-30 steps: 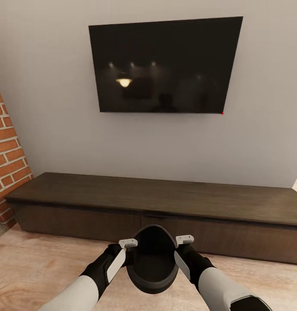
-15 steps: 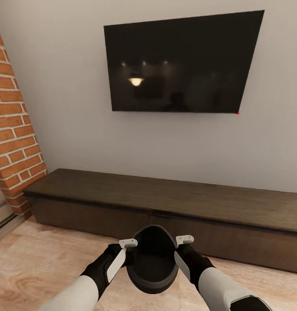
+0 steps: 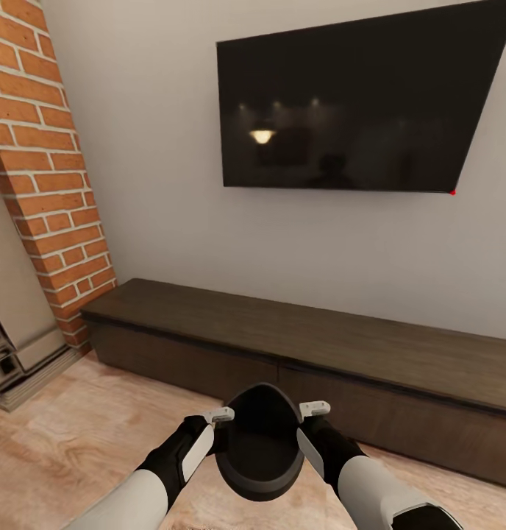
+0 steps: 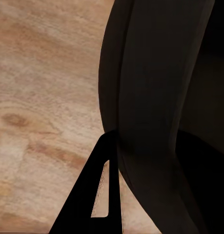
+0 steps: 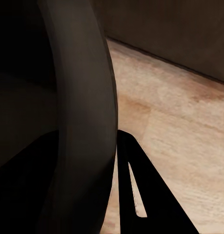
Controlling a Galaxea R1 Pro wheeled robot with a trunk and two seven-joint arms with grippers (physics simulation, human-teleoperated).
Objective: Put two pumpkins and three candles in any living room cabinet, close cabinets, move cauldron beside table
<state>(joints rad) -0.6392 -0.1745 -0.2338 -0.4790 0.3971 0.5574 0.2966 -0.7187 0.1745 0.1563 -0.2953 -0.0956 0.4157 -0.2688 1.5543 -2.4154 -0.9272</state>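
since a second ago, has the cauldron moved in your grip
No. The cauldron sits the same between both grippers; only the camera swung, shifting the cabinet and TV rightward.

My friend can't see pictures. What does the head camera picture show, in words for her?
The robot's two grippers, left and right, hold a black cauldron by its rim above a wooden floor. Ahead stands a long, low dark-brown cabinet, shut, under a dark wall TV, with a brick fireplace at the left.

The cauldron (image 3: 258, 442) hides both end effectors' inner fingers from the head camera. The cabinet (image 3: 341, 353) and television (image 3: 356, 103) run off the right edge, the brick fireplace (image 3: 40, 184) off the left.
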